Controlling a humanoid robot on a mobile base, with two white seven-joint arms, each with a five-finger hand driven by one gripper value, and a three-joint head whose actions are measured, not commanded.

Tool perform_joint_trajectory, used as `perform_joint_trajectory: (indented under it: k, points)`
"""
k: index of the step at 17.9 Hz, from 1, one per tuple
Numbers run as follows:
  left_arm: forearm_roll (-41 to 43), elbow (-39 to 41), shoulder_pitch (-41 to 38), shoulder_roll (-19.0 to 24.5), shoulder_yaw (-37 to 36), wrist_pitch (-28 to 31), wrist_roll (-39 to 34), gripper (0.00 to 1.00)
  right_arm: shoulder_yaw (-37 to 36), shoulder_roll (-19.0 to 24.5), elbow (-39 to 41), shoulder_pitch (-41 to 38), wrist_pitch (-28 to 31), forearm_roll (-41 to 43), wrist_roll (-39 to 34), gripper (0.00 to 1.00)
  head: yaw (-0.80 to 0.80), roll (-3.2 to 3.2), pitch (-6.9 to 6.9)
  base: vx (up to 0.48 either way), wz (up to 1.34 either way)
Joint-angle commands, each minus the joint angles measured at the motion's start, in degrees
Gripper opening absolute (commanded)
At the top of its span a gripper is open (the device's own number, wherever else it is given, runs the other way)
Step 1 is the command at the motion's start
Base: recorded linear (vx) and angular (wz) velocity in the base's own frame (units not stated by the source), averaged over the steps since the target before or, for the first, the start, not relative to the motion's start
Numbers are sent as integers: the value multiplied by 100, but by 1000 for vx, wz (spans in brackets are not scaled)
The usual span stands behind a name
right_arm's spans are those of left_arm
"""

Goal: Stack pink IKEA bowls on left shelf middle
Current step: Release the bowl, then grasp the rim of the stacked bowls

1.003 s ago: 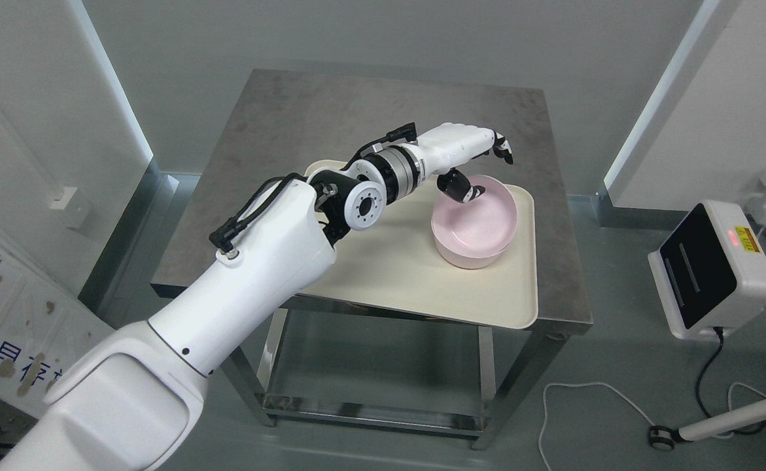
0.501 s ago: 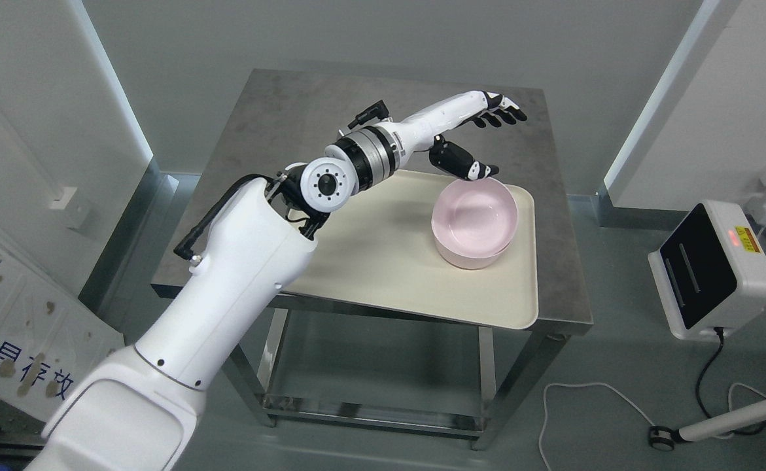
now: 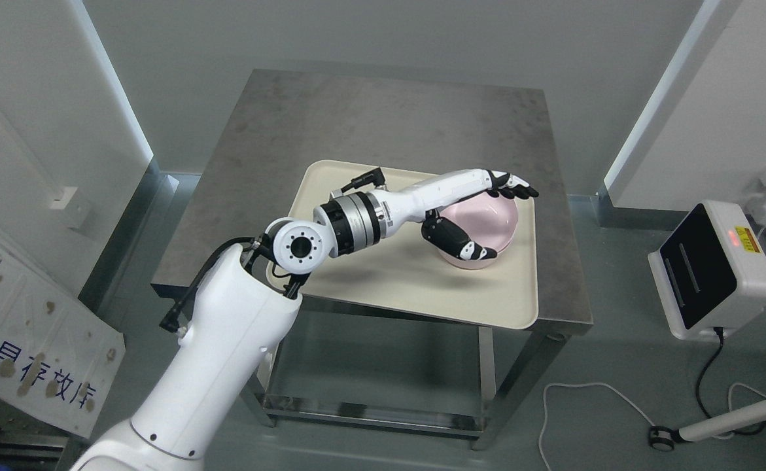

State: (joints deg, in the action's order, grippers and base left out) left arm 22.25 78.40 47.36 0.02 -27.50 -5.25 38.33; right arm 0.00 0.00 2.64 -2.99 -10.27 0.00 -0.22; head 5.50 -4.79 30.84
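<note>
The left hand point(image 3: 481, 216) was spread wide over the pink bowls point(image 3: 487, 229), fingers point(image 3: 517, 190) extended above the far rim, thumb point(image 3: 461, 243) by the near wall, gripping nothing. The bowls sat nested on the tray point(image 3: 389, 281), right side, on the table point(image 3: 383, 111).

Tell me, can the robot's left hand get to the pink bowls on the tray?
Probably yes. The left hand is already spread over the stacked pink bowls on the tray, thumb at the near wall and fingers past the far rim. Nothing blocks it.
</note>
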Motion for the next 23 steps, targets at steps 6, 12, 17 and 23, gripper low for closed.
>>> perform_joint_trajectory:
  k: [6,12,17,23]
  points:
    - [2748,325,53,98,-1151,1032,26,79,-53,-100,0,0,-36,-44,4,100,0,0,0,0,0]
    - [3057,290,107,98,-1267,1070,87,72,-61,-100,0,0,-36,-44,4,100,0,0,0,0,0]
    - [3040,290,107,98,-1302,983,78,48,-53,-100,0,0,-36,-44,4,100,0,0,0,0,0]
    - [3066,290,72,98,-1021,438,43,18,-53,-100,0,0,-36,-44,4,100,0,0,0,0,0]
